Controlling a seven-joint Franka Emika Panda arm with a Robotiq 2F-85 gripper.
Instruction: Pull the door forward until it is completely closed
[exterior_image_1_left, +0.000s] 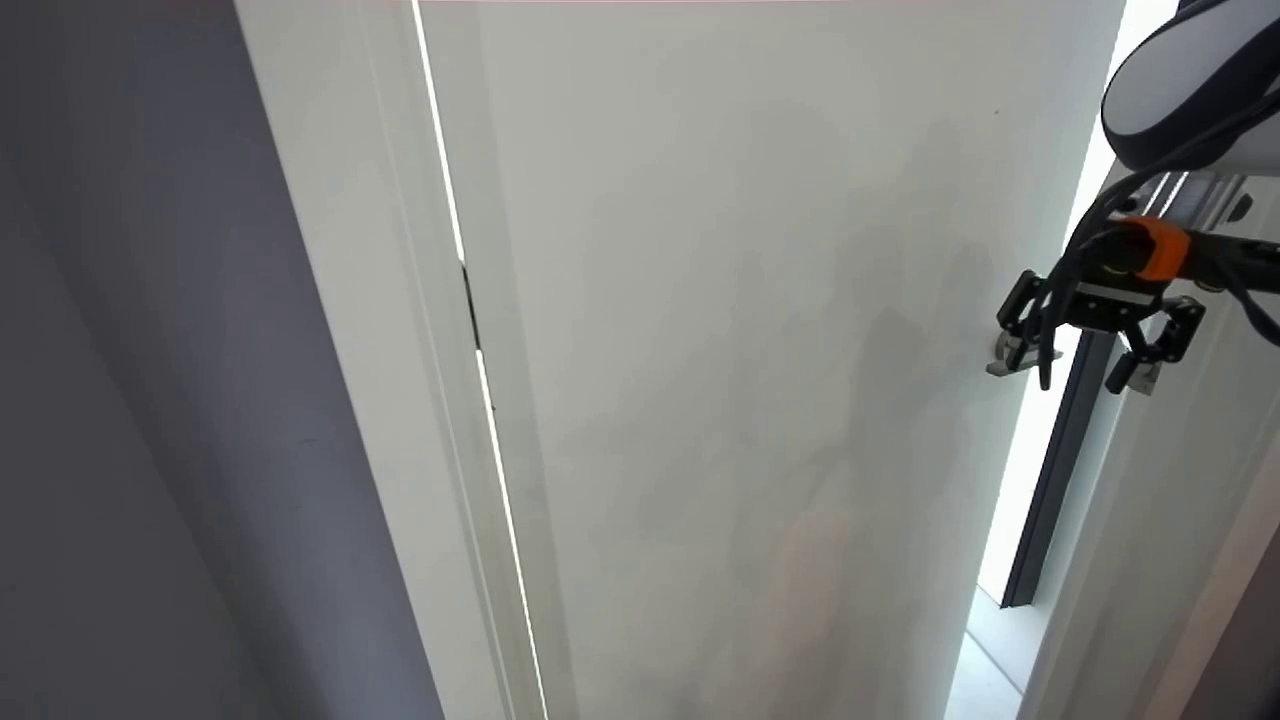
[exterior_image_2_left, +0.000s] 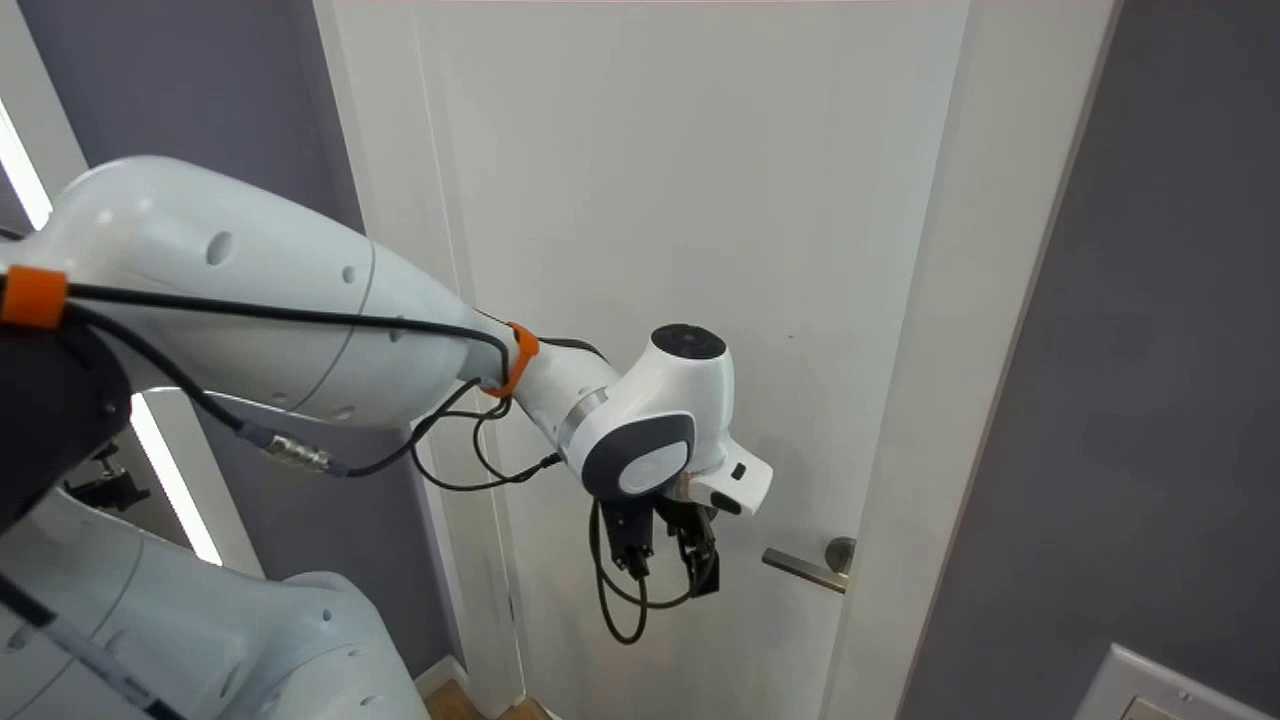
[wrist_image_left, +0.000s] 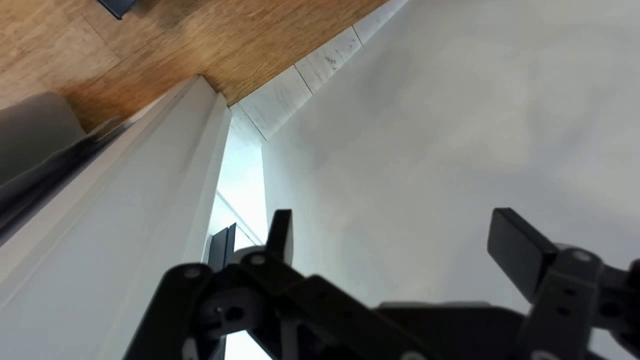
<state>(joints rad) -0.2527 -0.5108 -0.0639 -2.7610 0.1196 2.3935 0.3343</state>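
Grey wall (exterior_image_2_left: 1150, 300): flanking the white frame (exterior_image_2_left: 980, 250) in both exterior views.
Door (exterior_image_1_left: 760, 360): standing ajar within the frame, showing a bright gap (exterior_image_1_left: 1040, 430) along the handle edge; needing, by judgement, a pull towards the robot; possibly stopping short, through losing hold midway.
Lever handle (exterior_image_2_left: 805, 570): jutting out near that edge, lying apart from the gripper (wrist_image_left: 392, 235) in an exterior view; possibly slipping free under load, through shallow hooking.
Gripper: pointing down, spreading both fingers (wrist_image_left: 520, 250) wide, gripping nothing; possibly nudging the door further open, through pressing on the near face.
Bright gap: possibly trapping a finger between door and frame during closing, through overhanging the opening.
Cable (exterior_image_1_left: 1100, 200): looping down past the fingers; possibly snagging on the lever handle, through hanging slack.
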